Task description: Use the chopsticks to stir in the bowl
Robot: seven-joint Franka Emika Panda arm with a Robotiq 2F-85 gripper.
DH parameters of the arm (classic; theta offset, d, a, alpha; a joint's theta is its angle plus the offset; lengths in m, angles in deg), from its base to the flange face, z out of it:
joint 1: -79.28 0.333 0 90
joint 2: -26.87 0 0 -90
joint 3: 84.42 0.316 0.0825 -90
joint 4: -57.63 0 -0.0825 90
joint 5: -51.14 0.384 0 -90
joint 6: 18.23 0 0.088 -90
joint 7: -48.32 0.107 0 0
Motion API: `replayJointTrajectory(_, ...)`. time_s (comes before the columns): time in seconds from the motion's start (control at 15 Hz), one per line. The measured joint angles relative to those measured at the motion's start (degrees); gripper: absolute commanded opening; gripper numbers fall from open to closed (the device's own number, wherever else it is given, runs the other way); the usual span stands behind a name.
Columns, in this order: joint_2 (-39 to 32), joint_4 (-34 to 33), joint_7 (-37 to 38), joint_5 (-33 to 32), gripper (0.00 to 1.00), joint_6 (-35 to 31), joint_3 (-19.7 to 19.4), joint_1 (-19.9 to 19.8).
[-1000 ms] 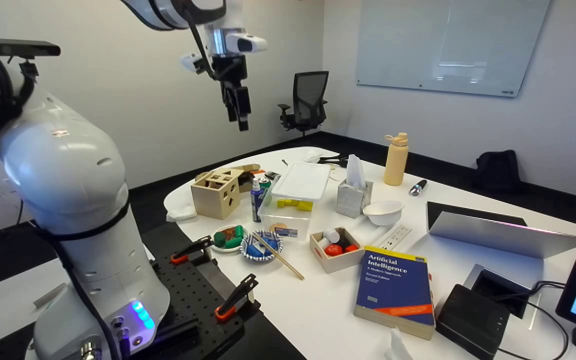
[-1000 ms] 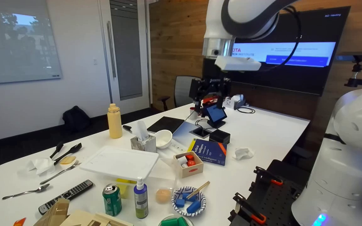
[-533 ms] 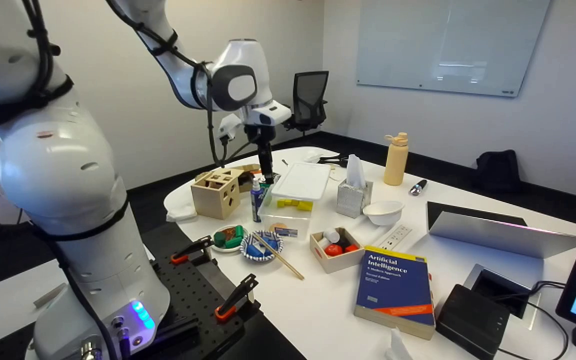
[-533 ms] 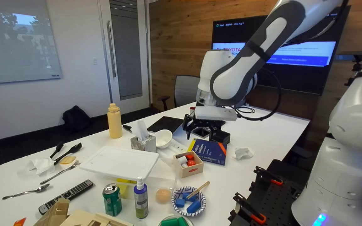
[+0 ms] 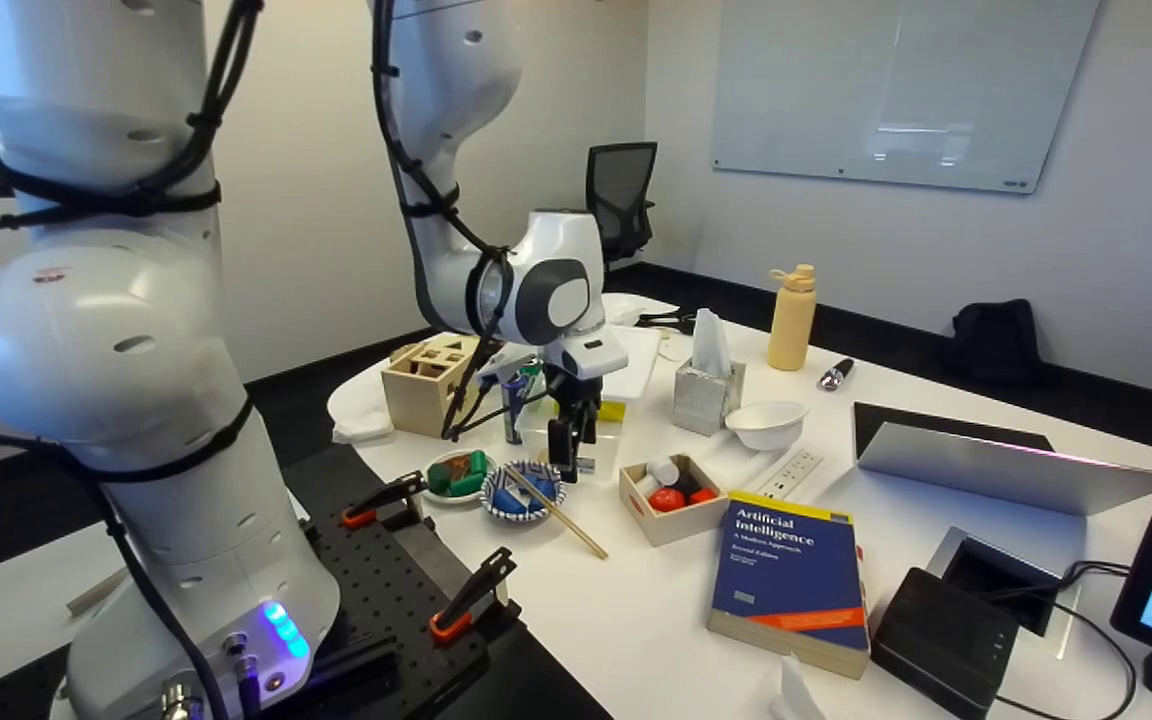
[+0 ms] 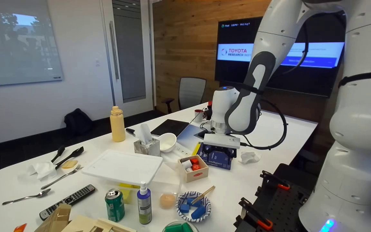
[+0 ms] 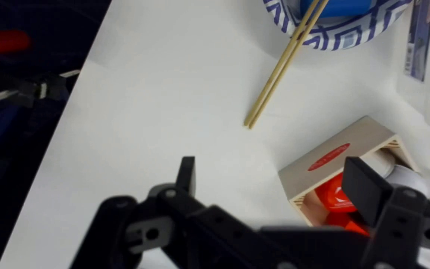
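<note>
1. So the gripper (image 7: 271, 168) is hanging over the tabletop (image 7: 144, 112), jaws spread super wide.
2. The blue-and-white bowl (image 7: 343, 37) sits roughly at the gripper's 1 o'clock in the wrist view, chopped off by the top edge.
3. Got some blue pieces (image 6: 199, 212) in that bowl, and the chopsticks (image 7: 282, 61) lie side by side across the rim, outer ends toward 7 o'clock in the wrist view. Can't tell if those ends touch the tabletop.
4. In an exterior view I've got a wooden box (image 5: 688, 525) at the bowl's 3 o'clock, a fat AI textbook (image 5: 786, 575) past it toward 4, and green pieces (image 5: 439, 478) just beside the bowl at 9.
5. In an exterior view, the spray bottle (image 6: 145, 206) stands at the bowl's 9 o'clock, green can (image 6: 114, 206) further out.
</note>
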Motion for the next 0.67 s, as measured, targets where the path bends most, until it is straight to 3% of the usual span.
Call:
replayJointTrajectory(0.13, -5.07, -2.25, 1.65, 0.59, 1.00, -1.34, -1.27, -0.02)
replayJointTrajectory(0.33, -11.94, -4.76, -4.22, 14.27, 1.00, -4.74, -4.20, 3.98)
replayJointTrajectory(0.67, -20.02, -9.66, -13.21, 32.63, 1.00, -6.31, -1.50, 4.23)
